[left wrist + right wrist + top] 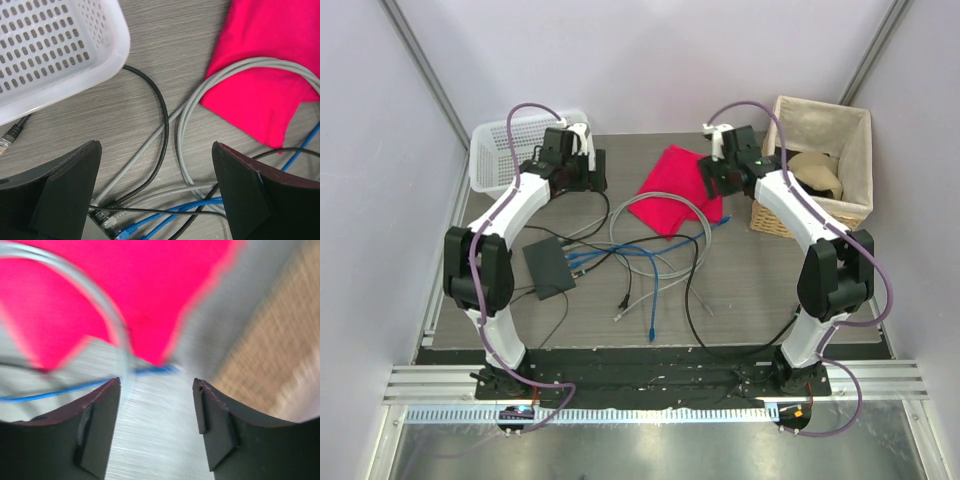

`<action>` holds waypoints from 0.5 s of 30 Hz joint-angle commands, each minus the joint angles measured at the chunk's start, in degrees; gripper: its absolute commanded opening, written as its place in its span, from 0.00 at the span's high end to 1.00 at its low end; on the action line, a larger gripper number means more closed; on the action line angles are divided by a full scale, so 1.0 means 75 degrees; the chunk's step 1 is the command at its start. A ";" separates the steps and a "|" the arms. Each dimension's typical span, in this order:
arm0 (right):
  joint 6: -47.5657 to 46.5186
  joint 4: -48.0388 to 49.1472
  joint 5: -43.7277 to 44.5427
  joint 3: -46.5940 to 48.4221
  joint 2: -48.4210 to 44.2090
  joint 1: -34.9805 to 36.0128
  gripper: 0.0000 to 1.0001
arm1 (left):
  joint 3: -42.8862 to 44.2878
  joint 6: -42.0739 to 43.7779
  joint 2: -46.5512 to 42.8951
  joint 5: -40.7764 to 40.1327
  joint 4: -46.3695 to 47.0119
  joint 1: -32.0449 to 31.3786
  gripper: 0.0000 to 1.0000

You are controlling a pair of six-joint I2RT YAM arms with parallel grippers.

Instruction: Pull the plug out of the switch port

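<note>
The switch [549, 267] is lying on the desk [770, 290] with plugs [577, 264] along its 3 o'clock edge. The left fingers [60, 190] are hanging spread at its 12 o'clock. The right fingers [95, 435], also spread, are hovering by the red cloth [670, 190] at 2 o'clock.

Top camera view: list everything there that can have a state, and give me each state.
switch, flat on table, cables plugged in.
left gripper, open, empty.
right gripper, open, empty.
red cloth, spread flat, grey cable loop across it.
white basket, upright, nothing seen inside.
wicker basket, upright, beige item inside.
</note>
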 commanded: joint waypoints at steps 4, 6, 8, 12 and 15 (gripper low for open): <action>-0.0934 -0.0264 -0.1715 0.1405 0.0101 0.0839 0.24 | -0.0105 0.0973 -0.1031 0.0924 -0.0396 0.0011 0.00; -0.0957 -0.0440 -0.1947 0.1803 0.0358 0.0839 0.24 | -0.0025 0.1277 -0.1137 0.0855 -0.1050 -0.0001 0.00; -0.1285 -0.0813 -0.2252 0.2235 0.0534 0.0827 0.24 | 0.0360 0.2198 -0.1161 0.0726 -0.2054 -0.0001 0.00; -0.1566 -0.0921 -0.2874 0.2239 0.0605 0.0827 0.25 | 0.1087 0.2941 -0.1278 -0.0023 -0.3079 0.0022 0.00; -0.1696 -0.0875 -0.3308 0.1759 0.0815 0.0839 0.40 | 0.1359 0.2932 -0.1371 -0.0060 -0.3490 0.0011 0.00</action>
